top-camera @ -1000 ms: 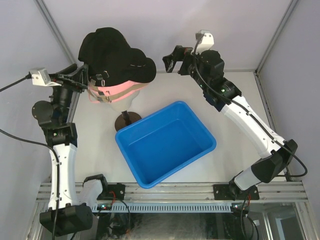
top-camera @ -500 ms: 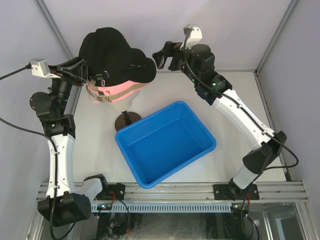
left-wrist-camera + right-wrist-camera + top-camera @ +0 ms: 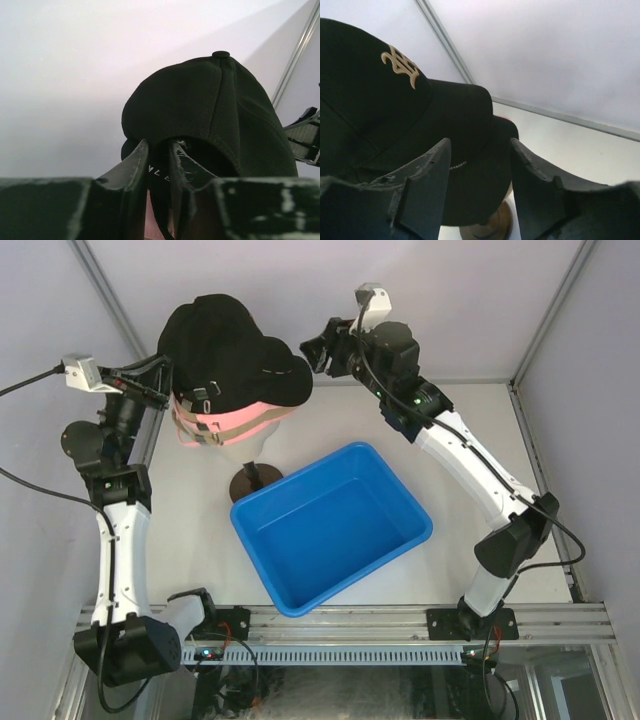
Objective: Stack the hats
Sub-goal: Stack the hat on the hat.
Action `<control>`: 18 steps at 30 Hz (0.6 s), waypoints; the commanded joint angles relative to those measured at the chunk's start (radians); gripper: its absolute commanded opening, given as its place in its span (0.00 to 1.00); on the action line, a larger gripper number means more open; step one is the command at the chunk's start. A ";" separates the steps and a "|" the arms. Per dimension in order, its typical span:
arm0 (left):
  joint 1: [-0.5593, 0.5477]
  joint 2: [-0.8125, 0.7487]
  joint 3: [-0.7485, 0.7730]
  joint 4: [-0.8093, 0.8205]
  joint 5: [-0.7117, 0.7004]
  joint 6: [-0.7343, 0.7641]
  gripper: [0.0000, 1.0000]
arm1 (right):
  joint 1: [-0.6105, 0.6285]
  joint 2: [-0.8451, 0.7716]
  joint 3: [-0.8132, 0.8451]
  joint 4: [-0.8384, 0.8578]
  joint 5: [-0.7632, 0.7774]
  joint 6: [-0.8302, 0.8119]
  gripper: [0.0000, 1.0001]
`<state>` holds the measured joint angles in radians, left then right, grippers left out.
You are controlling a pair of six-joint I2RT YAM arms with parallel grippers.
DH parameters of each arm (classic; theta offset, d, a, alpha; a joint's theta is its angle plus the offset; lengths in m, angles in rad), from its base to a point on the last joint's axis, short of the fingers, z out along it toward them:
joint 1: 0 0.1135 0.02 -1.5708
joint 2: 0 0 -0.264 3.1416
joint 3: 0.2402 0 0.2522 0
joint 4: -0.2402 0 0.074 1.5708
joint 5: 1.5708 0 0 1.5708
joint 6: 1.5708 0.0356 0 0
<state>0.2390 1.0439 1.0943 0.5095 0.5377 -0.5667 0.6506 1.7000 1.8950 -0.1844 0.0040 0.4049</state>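
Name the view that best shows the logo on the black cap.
Right wrist: the tan logo sits close and clear on the black cap. Top external shows the cap from above, logo too small to make out; left wrist shows only its back.

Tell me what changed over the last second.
The right hand swung left toward the brim of the top black cap and is now just short of it, jaws narrowed but apart. The left hand edged up to the cap's rear edge and narrowed around it; a grip isn't certain. The hat stack and blue bin stayed put.
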 commanded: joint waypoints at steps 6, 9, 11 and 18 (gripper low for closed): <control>0.006 0.028 0.062 0.096 0.050 -0.037 0.08 | -0.042 0.100 0.141 0.049 -0.176 0.124 0.64; 0.006 0.030 0.059 0.090 0.049 -0.021 0.04 | -0.084 0.138 0.138 0.101 -0.257 0.220 0.66; 0.007 0.033 0.064 0.073 0.050 -0.003 0.01 | -0.103 0.163 0.142 0.124 -0.300 0.255 0.66; 0.006 0.027 0.073 -0.021 0.037 0.086 0.00 | -0.139 0.239 0.152 0.222 -0.404 0.391 0.40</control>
<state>0.2401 1.0782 1.1007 0.5301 0.5617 -0.5491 0.5194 1.9251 2.0010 -0.0746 -0.3141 0.6868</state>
